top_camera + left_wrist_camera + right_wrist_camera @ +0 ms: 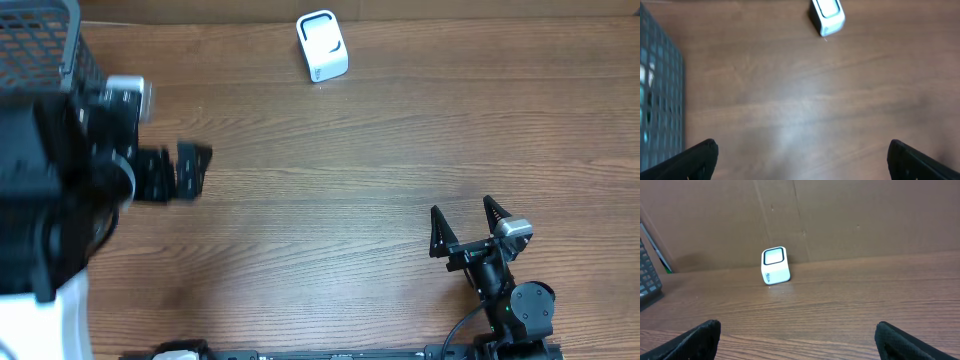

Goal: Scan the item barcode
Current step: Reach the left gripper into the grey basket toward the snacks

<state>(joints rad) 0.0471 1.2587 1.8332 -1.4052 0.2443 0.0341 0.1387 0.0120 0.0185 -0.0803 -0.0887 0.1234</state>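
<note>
A small white barcode scanner (322, 45) with a dark-rimmed window stands at the table's far edge, also in the left wrist view as the scanner (826, 15) and in the right wrist view as the scanner (775, 265). No item shows plainly; pale and teal patches glimmer through the mesh of the basket (660, 100). My left gripper (193, 170) hovers open beside the basket, its jaws wide over bare wood (802, 152). At the near right my right gripper (462, 208) is open too, facing the scanner from far back, with nothing between its fingers (797, 332).
A dark mesh basket (40, 40) fills the far left corner, with the left arm's bulk below it. A brown cardboard wall (840, 215) backs the table behind the scanner. Cables and the arm bases run along the front edge.
</note>
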